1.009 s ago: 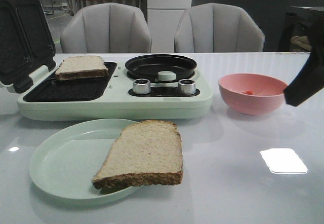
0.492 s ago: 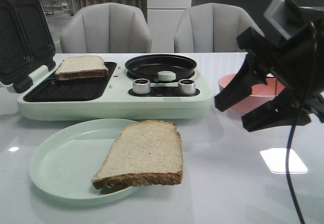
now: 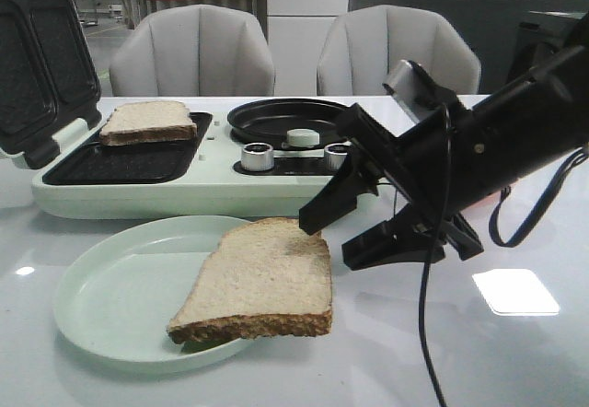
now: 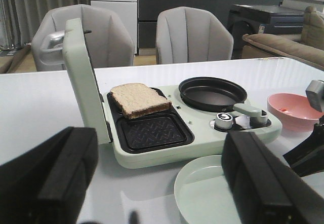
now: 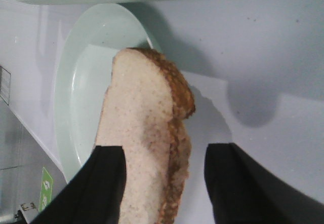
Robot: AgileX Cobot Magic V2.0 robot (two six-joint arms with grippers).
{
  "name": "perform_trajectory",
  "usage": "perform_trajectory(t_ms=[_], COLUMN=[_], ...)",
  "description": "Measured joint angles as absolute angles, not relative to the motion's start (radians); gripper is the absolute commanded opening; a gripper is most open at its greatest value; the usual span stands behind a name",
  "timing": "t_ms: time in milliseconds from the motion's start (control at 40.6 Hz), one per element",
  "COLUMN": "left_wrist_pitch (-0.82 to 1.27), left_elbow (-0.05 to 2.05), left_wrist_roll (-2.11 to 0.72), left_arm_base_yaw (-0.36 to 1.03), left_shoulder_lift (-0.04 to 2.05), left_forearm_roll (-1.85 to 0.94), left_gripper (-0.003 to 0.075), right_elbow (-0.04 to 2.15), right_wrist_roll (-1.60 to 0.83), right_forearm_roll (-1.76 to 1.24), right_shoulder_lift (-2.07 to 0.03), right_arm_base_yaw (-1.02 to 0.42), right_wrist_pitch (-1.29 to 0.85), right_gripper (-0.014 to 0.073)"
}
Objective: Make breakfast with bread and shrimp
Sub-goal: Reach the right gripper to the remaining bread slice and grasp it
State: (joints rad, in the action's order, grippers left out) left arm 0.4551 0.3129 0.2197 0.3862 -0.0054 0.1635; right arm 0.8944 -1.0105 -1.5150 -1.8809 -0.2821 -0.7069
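Right gripper (image 3: 331, 232) now swung in from beside the pink bowl (image 4: 289, 110), jaws wide and empty, astride the edge of the bread (image 3: 260, 279) on the plate (image 3: 110, 296). Probably about to grasp. Left gripper (image 4: 152, 183) open, idle.

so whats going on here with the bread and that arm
The right tool is open and reaching toward the bread slice that overhangs the green plate, its fingers straddling the slice's crust edge without closing on it. A second slice already sits in the open sandwich maker. The left tool is open, back from the table items, holding nothing.
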Motion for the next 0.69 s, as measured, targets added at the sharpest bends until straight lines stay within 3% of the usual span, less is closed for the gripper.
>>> perform_trajectory(t_ms=[197, 468, 689], left_wrist_pitch=[0.455, 0.455, 0.455], left_elbow=[0.313, 0.313, 0.313], left_wrist_roll=[0.220, 0.220, 0.220], left_arm_base_yaw=[0.386, 0.386, 0.386], left_shoulder_lift=[-0.005, -0.005, -0.005], left_forearm_roll=[0.163, 0.163, 0.163], left_gripper=[0.0564, 0.0564, 0.0564], right_elbow=[0.930, 0.962, 0.963], right_wrist_roll=[-1.011, -1.013, -1.041], right_forearm_roll=[-1.525, -1.537, -1.542], right_shoulder_lift=[-1.924, -1.959, -1.956], right_arm_base_yaw=[-0.302, -0.327, -0.327], right_wrist_pitch=[-0.722, -0.736, -0.739], right_gripper=[0.0451, 0.0223, 0.0163])
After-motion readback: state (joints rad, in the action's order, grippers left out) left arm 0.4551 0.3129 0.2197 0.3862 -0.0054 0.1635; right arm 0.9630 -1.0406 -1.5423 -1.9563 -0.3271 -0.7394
